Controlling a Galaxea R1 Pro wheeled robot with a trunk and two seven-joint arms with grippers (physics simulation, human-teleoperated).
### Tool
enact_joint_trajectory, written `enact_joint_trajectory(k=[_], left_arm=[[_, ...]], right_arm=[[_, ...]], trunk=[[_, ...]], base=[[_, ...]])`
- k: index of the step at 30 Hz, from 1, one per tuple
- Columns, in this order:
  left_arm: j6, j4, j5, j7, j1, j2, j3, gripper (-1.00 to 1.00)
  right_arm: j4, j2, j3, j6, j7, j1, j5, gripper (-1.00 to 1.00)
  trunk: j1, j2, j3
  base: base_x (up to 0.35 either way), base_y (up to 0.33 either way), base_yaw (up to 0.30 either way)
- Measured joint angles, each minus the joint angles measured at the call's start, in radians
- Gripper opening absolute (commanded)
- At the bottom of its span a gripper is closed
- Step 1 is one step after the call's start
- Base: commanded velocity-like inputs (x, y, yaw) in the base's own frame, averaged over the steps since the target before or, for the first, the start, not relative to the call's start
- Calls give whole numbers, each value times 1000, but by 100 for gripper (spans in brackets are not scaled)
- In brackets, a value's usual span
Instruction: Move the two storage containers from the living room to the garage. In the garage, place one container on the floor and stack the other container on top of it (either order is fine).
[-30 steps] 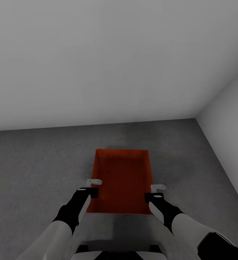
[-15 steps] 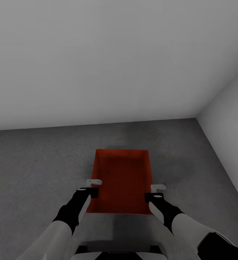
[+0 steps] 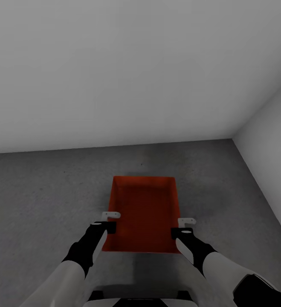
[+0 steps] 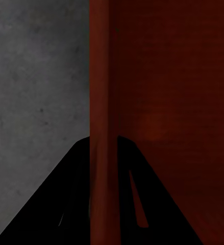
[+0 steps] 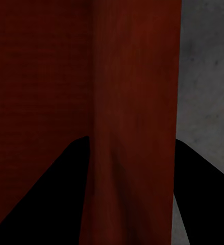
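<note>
Red-orange container (image 3: 144, 215) held up between both grippers above grey garage floor (image 3: 38, 196) | left gripper (image 3: 108, 221), right gripper (image 3: 183, 226) each clamped a side wall | second container unplaced, stacking left.

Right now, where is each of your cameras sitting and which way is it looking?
Head view: up on the head, looking forward and down at the red-orange container above the grey floor; both arms, the left gripper and the right gripper show.
Left wrist view: near the left gripper, looking along its dark fingers, which straddle the container's wall.
Right wrist view: near the right gripper, looking along its fingers, astride the other wall.
All three share the container and the floor.
</note>
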State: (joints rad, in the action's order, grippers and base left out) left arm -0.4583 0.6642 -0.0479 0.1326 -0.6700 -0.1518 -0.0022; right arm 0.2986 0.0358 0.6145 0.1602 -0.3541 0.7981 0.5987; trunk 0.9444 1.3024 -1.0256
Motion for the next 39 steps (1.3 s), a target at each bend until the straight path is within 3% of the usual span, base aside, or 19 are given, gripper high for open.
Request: enact_joint_trajectory(k=[15,22,39], left_arm=[[0,0,0,0,0,0,0,-100],[0,0,0,0,0,0,0,-100],[0,0,0,0,0,0,0,-100]], right_arm=[[0,0,0,0,-1,0,1,-100],[0,0,0,0,0,0,0,-100],[1,0,1,0,-1,0,1,-100]], trunk=[[4,7,-3],[31,56,-25],[31,56,-25]], base=[[0,0,0],[0,0,0],[0,0,0]])
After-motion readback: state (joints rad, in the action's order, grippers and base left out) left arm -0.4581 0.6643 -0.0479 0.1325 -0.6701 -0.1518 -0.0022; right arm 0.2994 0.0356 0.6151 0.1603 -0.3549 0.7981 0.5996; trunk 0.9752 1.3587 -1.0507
